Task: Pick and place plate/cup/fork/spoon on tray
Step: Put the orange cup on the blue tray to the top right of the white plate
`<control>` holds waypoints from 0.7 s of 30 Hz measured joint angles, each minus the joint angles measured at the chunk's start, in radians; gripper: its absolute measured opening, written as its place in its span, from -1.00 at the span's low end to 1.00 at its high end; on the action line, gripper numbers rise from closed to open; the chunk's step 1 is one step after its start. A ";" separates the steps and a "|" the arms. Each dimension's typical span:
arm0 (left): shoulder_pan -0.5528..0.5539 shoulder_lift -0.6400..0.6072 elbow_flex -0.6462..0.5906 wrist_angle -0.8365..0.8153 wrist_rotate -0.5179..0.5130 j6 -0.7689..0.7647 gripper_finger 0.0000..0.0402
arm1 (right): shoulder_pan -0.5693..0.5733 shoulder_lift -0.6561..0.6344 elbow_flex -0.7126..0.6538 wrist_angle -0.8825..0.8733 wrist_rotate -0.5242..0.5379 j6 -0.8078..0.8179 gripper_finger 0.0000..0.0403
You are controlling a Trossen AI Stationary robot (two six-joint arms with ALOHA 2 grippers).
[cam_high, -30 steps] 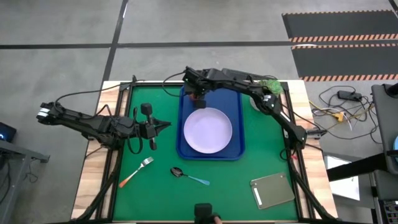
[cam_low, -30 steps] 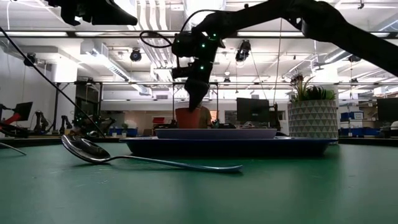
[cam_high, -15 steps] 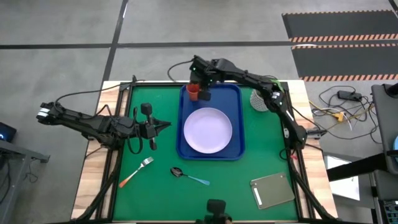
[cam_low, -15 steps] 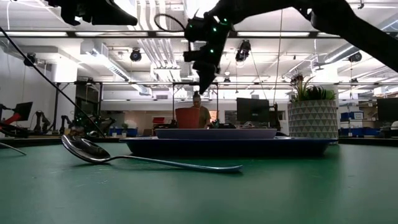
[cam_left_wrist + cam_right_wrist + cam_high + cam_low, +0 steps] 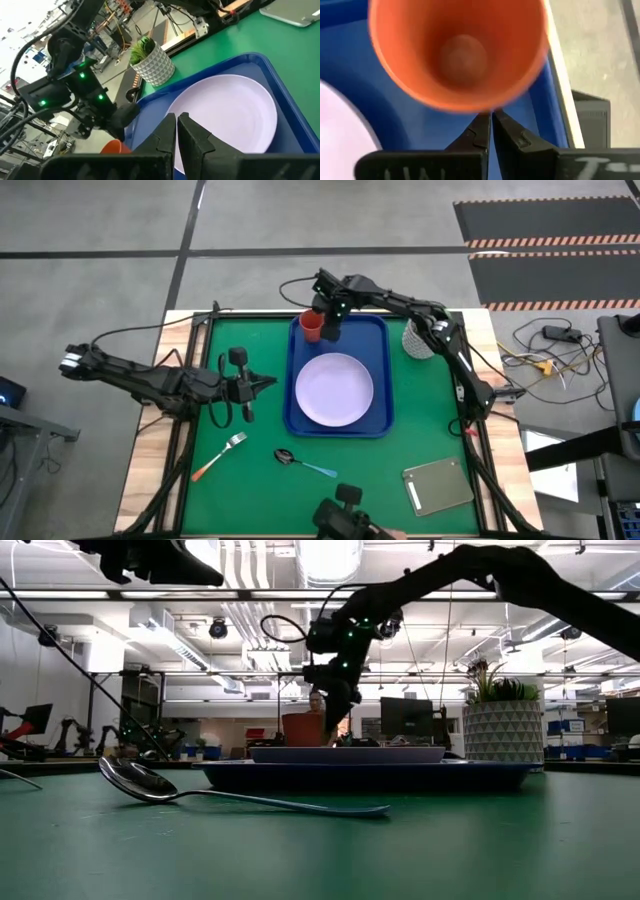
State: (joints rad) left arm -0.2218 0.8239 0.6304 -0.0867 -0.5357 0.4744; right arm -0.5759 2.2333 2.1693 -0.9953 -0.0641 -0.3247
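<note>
1. High view: I log the tray (image 5: 382, 420) as landmark, with the plate (image 5: 334, 389) lying flat in its middle.
2. Cup (image 5: 311, 327) stands upright in the tray's far left corner, just inside the rim.
3. Right gripper (image 5: 331, 330) hangs over that corner beside the cup (nothing held); my right wrist view has its fingers (image 5: 481, 131) pressed together.
4. Left gripper (image 5: 241, 387) waits left of the tray, fingers (image 5: 169, 136) together.
5. Fork (image 5: 220, 455) and spoon (image 5: 303, 463) lie on the green mat off the tray's near left corner, apart from each other.
</note>
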 joint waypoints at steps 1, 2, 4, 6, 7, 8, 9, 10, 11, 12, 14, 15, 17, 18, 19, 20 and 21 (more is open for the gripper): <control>0.000 0.006 0.000 -0.001 0.000 0.000 -1.00 | 0.005 0.000 -0.009 0.025 0.000 0.001 -0.96; 0.000 0.013 0.000 -0.001 0.000 0.000 -1.00 | 0.009 0.000 -0.014 0.048 0.000 0.001 -0.96; 0.000 0.027 0.000 0.001 -0.001 0.000 -1.00 | 0.014 0.000 -0.015 0.073 0.002 0.002 -0.96; 0.000 0.041 0.000 0.001 -0.002 0.000 -1.00 | 0.017 0.000 -0.016 0.082 0.004 0.004 -0.96; 0.000 0.045 0.000 0.005 -0.009 0.000 -1.00 | 0.017 0.000 -0.016 0.084 0.004 0.004 -0.96; 0.000 0.049 0.000 0.009 -0.025 0.001 -1.00 | 0.017 0.000 -0.017 0.085 0.004 0.005 -0.96; 0.000 0.052 0.000 0.015 -0.040 0.002 -1.00 | 0.017 0.000 -0.018 0.085 0.004 0.011 -0.96; 0.000 0.055 0.000 0.019 -0.057 0.001 -1.00 | 0.017 0.000 -0.018 0.085 0.004 0.014 -0.96; 0.000 0.055 0.000 0.021 -0.071 0.001 -1.00 | 0.017 0.000 -0.018 0.087 0.004 0.016 -0.96; 0.000 0.055 0.000 0.024 -0.076 0.001 -1.00 | 0.017 0.000 -0.018 0.093 0.003 0.020 -0.96; 0.000 0.055 0.000 0.029 -0.077 0.001 -1.00 | 0.019 0.000 -0.018 0.114 0.004 0.028 -0.96; 0.000 0.055 0.000 0.030 -0.077 0.001 -1.00 | 0.020 0.000 -0.019 0.123 0.004 0.029 -0.96; 0.000 0.055 0.000 0.029 -0.077 0.000 -1.00 | 0.024 0.000 -0.019 0.127 0.004 0.030 -0.96; 0.000 0.055 0.000 0.029 -0.077 -0.006 -1.00 | 0.024 0.000 -0.019 0.125 0.004 0.034 -0.96; 0.000 0.055 0.000 0.027 -0.077 -0.014 -1.00 | 0.024 0.000 -0.016 0.112 0.007 0.041 -0.96; 0.000 0.055 0.000 0.026 -0.077 -0.021 -1.00 | 0.025 0.000 -0.011 0.094 0.012 0.048 -0.96; 0.000 0.056 0.000 0.025 -0.077 -0.023 -1.00 | 0.025 -0.001 -0.005 0.076 0.012 0.054 -0.96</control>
State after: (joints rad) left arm -0.2218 0.8799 0.6304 -0.0615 -0.6125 0.4510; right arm -0.5514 2.2326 2.1639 -0.9189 -0.0522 -0.2703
